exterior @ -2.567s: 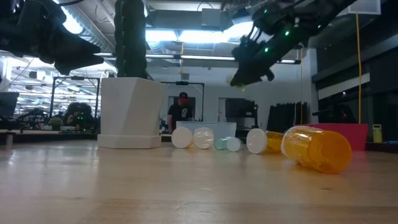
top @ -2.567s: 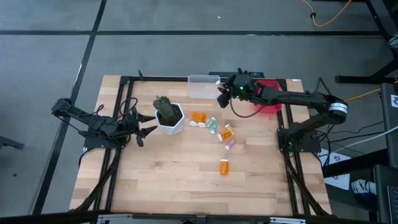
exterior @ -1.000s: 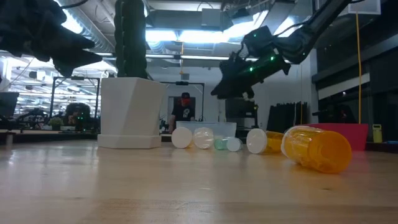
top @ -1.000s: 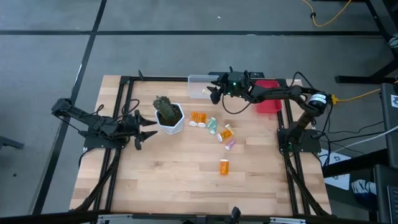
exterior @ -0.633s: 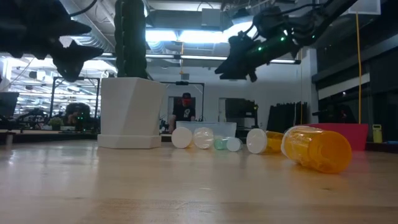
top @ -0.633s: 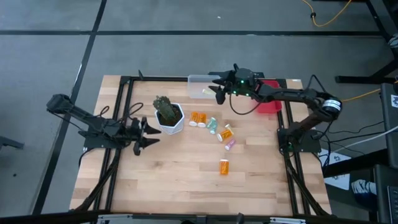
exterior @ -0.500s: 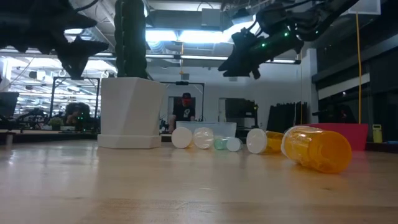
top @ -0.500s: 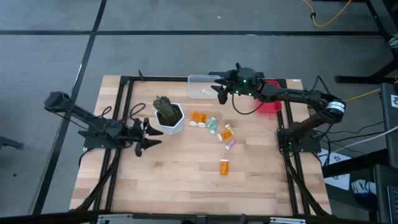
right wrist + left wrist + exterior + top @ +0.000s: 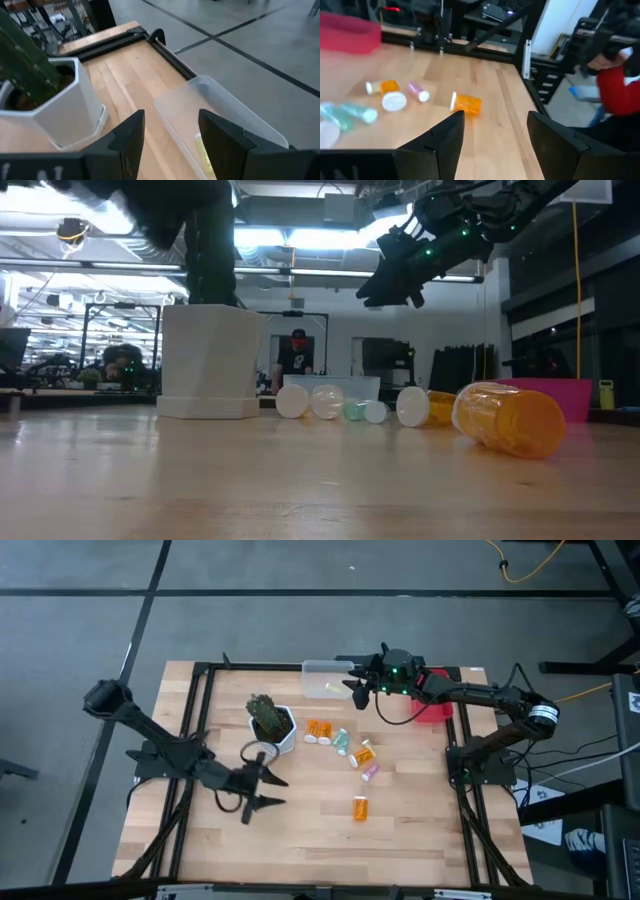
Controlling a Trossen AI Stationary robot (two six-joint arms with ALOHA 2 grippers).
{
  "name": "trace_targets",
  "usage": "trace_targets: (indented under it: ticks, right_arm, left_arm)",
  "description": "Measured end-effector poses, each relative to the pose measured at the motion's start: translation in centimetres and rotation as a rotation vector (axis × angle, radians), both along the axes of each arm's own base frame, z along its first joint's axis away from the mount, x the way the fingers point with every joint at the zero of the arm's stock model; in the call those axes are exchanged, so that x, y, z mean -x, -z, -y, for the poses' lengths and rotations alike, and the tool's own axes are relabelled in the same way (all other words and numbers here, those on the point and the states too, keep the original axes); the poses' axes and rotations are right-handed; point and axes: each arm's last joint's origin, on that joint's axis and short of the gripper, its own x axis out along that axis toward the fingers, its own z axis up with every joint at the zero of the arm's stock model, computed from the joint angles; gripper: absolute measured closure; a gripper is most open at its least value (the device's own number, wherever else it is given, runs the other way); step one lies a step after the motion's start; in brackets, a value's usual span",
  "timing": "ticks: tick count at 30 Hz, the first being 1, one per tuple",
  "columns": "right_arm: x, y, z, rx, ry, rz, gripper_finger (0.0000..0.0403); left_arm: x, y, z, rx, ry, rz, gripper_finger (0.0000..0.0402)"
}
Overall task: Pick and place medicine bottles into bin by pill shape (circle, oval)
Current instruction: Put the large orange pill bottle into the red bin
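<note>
Orange bottles: translucent amber medicine bottles [image 9: 350,757] with pale caps lie on their sides on the wooden table [image 9: 300,830]; one orange bottle [image 9: 360,807] lies alone, nearer the front edge, well apart from the rest.
Cluster: two orange ones by the white plant pot [image 9: 273,735], two teal ones just beside them, another orange and a small pink one [image 9: 369,772], close together mid-table.
Low view: round white caps face the camera in a row; the lone orange bottle [image 9: 508,418] lies tilted in front of the pink bin [image 9: 560,397].
Clear bin: a clear bin [image 9: 328,679] at the far edge of the table, with something pale yellow-green lying inside, seen in the right wrist view.
Pink bin: just beside the clear one, partly under the right arm.
Right claw: right claw [image 9: 352,683] hangs in the air over the clear bin's edge, fingers apart with nothing between them.
Left claw: left claw [image 9: 265,790] is over the table in front of the plant pot, fingers spread wide and empty; its wrist view looks at the bottles.
Change, left arm: it swung from beside the pot, near the left edge, out toward the table's middle.
Change, right arm: it has barely shifted over the clear bin in the last second.
Change, bottles: the yellow-green one is now in the clear bin; the rest lie where they lay before.
Room: a person stands far behind the table in the low view.
</note>
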Motion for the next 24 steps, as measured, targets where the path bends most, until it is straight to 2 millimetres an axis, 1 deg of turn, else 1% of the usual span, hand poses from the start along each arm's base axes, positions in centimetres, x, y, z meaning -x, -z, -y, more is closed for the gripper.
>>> trace_targets:
  ticks: [2,5,7,9,12,15,19,24]
  right_arm:
    - [0.0,0.1,0.0,-0.001,-0.002,-0.012,0.0214]
    - [0.3,0.0,-0.1,0.043,-0.017,-0.048,0.0214]
    - [0.8,-0.5,-0.2,0.070,0.009,-0.065,0.0214]
    - [1.5,-1.1,-0.4,0.078,0.040,-0.079,0.0214]
    - [2.5,-1.7,-1.0,0.060,0.036,-0.108,0.0214]
    - [3.4,-2.0,-1.8,0.009,-0.031,-0.135,0.0214]
    - [3.6,-1.6,-2.5,-0.084,-0.135,-0.158,0.0214]
    - [2.9,-0.9,-3.4,-0.139,-0.160,-0.179,0.0214]
  left_arm:
    - [-1.2,-0.1,0.7,-0.038,-0.030,-0.007,0.0191]
    - [-3.0,0.2,1.3,-0.070,-0.089,-0.048,0.0191]
    - [-4.1,0.4,1.5,-0.091,-0.132,-0.069,0.0191]
    - [-5.2,0.7,1.6,-0.109,-0.167,-0.080,0.0191]
    - [-6.7,1.1,1.5,-0.122,-0.202,-0.095,0.0191]
    - [-8.0,1.7,1.1,-0.131,-0.234,-0.115,0.0191]
    - [-9.0,2.8,0.7,-0.127,-0.267,-0.153,0.0191]
    - [-9.5,4.3,0.7,-0.118,-0.327,-0.260,0.0191]
